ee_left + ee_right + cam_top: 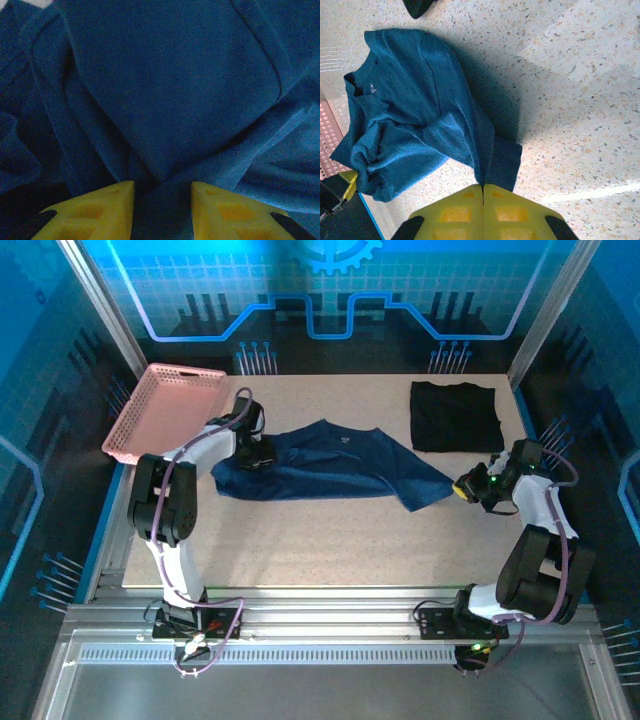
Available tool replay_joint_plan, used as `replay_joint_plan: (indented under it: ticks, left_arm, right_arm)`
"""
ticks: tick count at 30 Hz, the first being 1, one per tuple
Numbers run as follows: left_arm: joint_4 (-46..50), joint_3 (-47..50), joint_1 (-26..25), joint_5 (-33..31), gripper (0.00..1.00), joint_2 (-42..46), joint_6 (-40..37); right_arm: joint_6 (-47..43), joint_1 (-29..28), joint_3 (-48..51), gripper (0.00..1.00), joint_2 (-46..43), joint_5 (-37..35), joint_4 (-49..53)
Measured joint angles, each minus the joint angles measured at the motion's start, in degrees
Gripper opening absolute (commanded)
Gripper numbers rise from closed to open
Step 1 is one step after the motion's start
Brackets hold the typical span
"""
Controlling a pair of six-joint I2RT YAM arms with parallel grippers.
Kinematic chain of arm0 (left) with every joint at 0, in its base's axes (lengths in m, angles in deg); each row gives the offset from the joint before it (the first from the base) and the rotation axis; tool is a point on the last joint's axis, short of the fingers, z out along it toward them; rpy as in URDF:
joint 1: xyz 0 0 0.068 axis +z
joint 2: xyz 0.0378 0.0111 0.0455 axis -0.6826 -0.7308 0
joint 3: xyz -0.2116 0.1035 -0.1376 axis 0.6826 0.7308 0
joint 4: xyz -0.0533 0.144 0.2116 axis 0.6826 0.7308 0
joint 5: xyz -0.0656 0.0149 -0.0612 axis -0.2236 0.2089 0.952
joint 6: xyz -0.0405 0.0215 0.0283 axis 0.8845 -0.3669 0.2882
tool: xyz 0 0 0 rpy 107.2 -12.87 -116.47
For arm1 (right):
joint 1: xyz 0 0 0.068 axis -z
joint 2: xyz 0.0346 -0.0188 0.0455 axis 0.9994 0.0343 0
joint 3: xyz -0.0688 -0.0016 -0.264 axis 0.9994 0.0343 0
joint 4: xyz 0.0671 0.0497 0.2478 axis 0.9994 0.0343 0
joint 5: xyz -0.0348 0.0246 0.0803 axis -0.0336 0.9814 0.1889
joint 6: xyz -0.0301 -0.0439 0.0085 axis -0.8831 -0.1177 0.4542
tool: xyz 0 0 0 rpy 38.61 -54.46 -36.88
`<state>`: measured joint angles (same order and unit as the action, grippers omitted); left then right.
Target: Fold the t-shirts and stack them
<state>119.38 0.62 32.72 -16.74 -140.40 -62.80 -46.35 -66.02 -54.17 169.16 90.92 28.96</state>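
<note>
**Both grippers at the navy t-shirt, black one folded at the far right**

Your left gripper [252, 450] sits on the left end of the navy t-shirt [340, 462]. The shirt lies spread but rumpled across the middle of the speckled table [330, 550], collar toward the far edge. In the left wrist view the 2 yellow fingers [100, 210] stand apart with a ridge of navy cloth rising in the gap between them. You cannot tell whether they press on it.

Your right gripper [483, 187] is at the shirt's right corner. Its jaws are together on the tip of the cloth, which is drawn to a point there. The rest of the shirt lies slack on the table beyond it.

The black t-shirt [455, 415] lies flat, folded to a square, at the far right of the table, apart from the navy one. The pink perforated basket [160, 415] stands at the far left corner.
</note>
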Motion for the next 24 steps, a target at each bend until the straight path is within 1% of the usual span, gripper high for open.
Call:
replay_joint_plan:
  ticks: [5,15,20,24]
  left_arm:
    - [-0.24,0.5,0.0,1.38,0.26,1.81,1.11]
    - [-0.7,0.5,-0.46,4.96,0.01,2.47,1.07]
    - [-0.76,0.72,-0.44,5.38,0.0,3.65,1.22]
    - [-1.09,1.6,-0.28,5.35,0.0,7.48,1.49]
  right_arm:
    - [0.0,0.0,0.0,0.04,0.0,0.0,-0.02]
    - [0.0,0.0,0.0,0.05,0.02,0.02,-0.04]
    - [-0.02,0.0,0.0,0.04,0.02,0.04,-0.04]
    - [-0.22,0.0,0.0,0.04,0.02,0.04,-0.02]
